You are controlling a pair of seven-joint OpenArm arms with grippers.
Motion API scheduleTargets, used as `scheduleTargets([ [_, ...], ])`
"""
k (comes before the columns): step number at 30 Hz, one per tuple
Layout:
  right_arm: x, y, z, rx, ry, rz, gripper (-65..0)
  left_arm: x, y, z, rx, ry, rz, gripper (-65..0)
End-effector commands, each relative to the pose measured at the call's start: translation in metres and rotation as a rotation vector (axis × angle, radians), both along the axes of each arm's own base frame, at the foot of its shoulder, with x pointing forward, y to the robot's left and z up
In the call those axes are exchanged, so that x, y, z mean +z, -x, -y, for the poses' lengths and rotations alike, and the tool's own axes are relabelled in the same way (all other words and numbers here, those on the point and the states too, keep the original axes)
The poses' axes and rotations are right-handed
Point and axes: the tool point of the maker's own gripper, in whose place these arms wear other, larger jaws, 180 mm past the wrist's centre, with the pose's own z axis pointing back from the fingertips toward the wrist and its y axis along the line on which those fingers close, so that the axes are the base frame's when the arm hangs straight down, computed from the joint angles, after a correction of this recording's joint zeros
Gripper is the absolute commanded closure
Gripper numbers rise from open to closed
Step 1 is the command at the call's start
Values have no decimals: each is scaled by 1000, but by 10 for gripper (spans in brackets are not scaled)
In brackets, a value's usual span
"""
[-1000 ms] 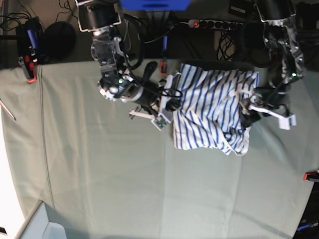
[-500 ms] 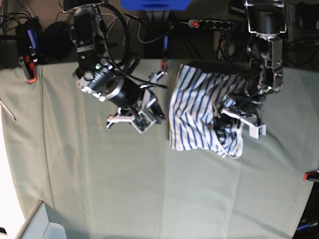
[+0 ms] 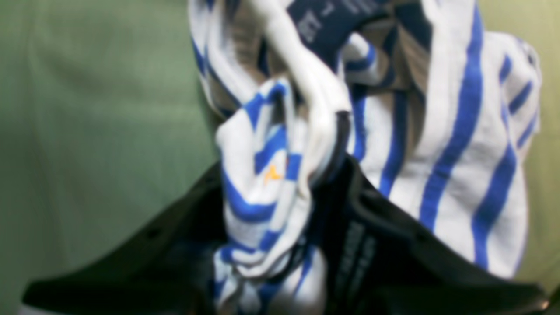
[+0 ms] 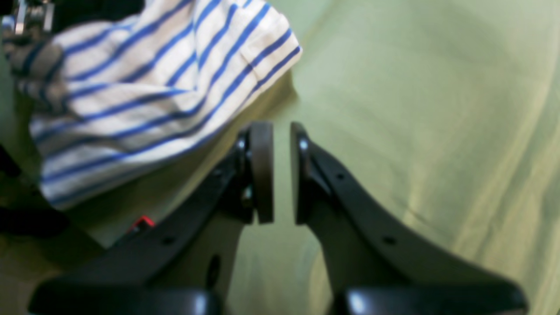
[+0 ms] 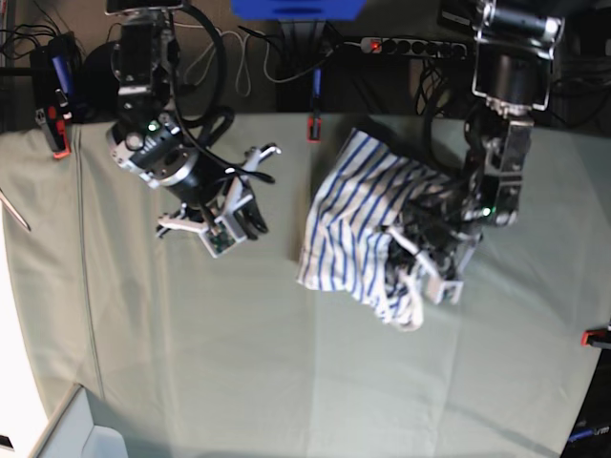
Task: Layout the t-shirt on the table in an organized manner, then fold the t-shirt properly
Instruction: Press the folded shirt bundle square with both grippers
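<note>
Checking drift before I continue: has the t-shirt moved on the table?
Yes. The t-shirt has been dragged leftward and nearer the camera, away from the power strip.

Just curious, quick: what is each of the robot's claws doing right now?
Left gripper: closed on a bunch of the t-shirt.
Right gripper: nearly shut, holding nothing, beside the shirt.

**Striped shirt bunched, table broad and pale**

The t-shirt point(image 5: 358, 215), white with thin blue stripes, lies crumpled right of centre toward the far edge, one side gathered into folds. The table point(image 5: 239, 353) is creased grey-green cloth.
</note>
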Motion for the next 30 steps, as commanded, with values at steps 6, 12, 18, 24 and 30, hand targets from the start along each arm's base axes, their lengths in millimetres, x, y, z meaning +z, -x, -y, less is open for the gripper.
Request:
scheduleTargets([
  [6, 14, -6, -6, 14, -37, 47, -60, 40, -23, 89, -543, -188, 185, 0],
  [12, 13, -6, -3, 8, -30, 44, -60, 45, -37, 125, -822, -353, 224, -2],
  [18, 10, -9, 24, -70, -16, 39, -60, 43, -56, 141, -858, -443, 209, -88],
  [24, 4, -2, 29, -78, -9, 17, -60, 44, -58, 149, -875, -479, 220, -338],
  [30, 4, -2, 29, -78, -9, 20, -60, 79, -75, 158, -870, -473, 343, -502],
])
